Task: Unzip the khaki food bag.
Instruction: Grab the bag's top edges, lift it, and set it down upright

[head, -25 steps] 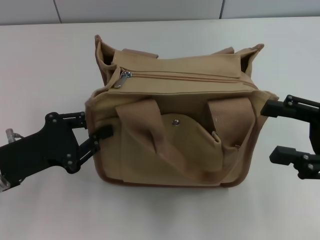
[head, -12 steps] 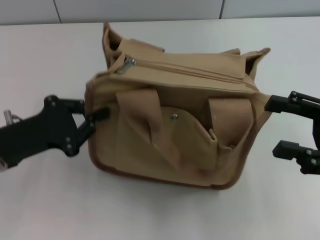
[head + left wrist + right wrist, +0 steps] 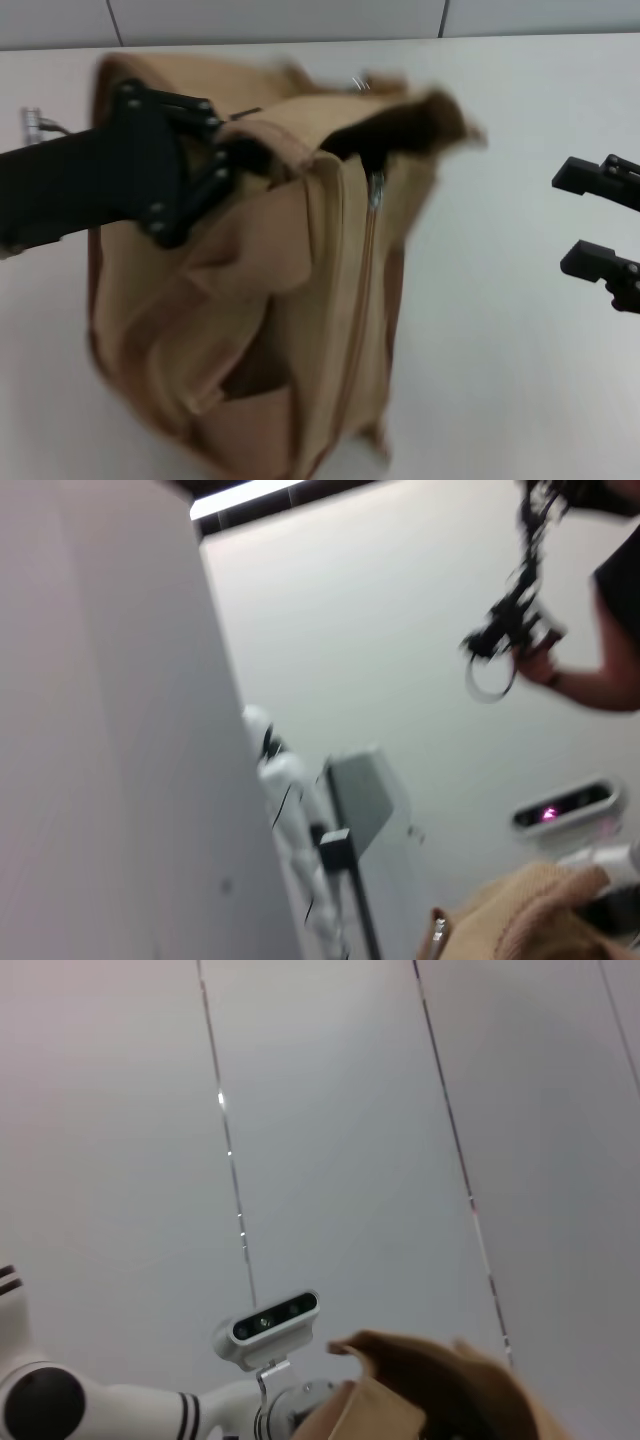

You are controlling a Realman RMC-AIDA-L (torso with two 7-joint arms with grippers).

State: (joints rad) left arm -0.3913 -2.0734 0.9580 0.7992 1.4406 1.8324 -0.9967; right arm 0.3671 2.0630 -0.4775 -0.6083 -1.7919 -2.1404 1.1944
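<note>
The khaki food bag (image 3: 250, 300) is lifted and swung round in the head view, so its zipper runs from far to near down the middle. The silver zipper pull (image 3: 376, 188) hangs near the far end, beside a dark gap in the top. My left gripper (image 3: 222, 160) is shut on the bag's upper left end and carries it. Off to the right my right gripper (image 3: 585, 218) stands open, well apart from the bag. A tan corner of the bag (image 3: 530, 920) shows in the left wrist view, and the bag (image 3: 430, 1390) also shows in the right wrist view.
The white table (image 3: 500, 330) lies under the bag, with bare surface between the bag and the right gripper. A grey wall (image 3: 300, 18) runs along the back. The left wrist view shows a person's arm (image 3: 600, 630) holding a device.
The left gripper has risen and pulled the bag's left end up and over, turning the bag about a quarter turn. The right gripper has drawn slightly right, off the bag's edge.
</note>
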